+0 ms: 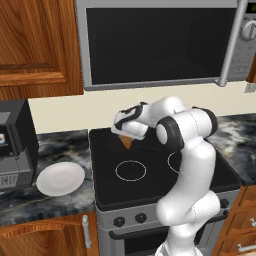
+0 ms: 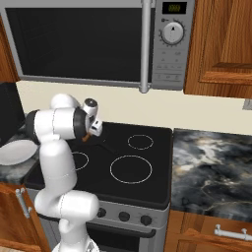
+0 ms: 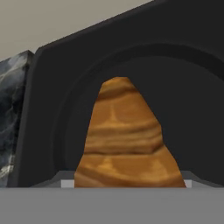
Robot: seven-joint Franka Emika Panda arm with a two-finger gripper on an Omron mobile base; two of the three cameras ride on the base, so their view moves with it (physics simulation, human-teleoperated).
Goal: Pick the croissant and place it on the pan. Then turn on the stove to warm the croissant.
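**Croissant held over the pan at the back of the stove**

In the left base view the gripper [image 1: 127, 135] sits a little above the centre of the frame, pointing down, and the croissant [image 1: 127, 141] hangs from it as a small golden-brown wedge. The claw is closed on the croissant — in the hand view the pastry [image 3: 124, 140] fills the middle of the frame and rises between the two finger tips at the bottom edge.

Behind and around the croissant in the hand view is the pan [image 3: 183, 87], a dark round shape with a curved rim; the pastry is over its inside, but I cannot tell if it touches the bottom. In the left base view the pan [image 1: 145, 146] is mostly hidden by the arm, at the rear left part of the stove [image 1: 150, 185].

In the right base view the gripper [image 2: 91, 132] is at the left of the frame, and the pan's handle [image 2: 106, 146] shows as a thin dark bar just to the right of it.

A white plate [image 1: 60, 178] lies on the marble counter [image 1: 30, 200] at the lower left of the left base view — well apart from the croissant. The microwave [image 1: 160, 42] takes the upper part of the frame.
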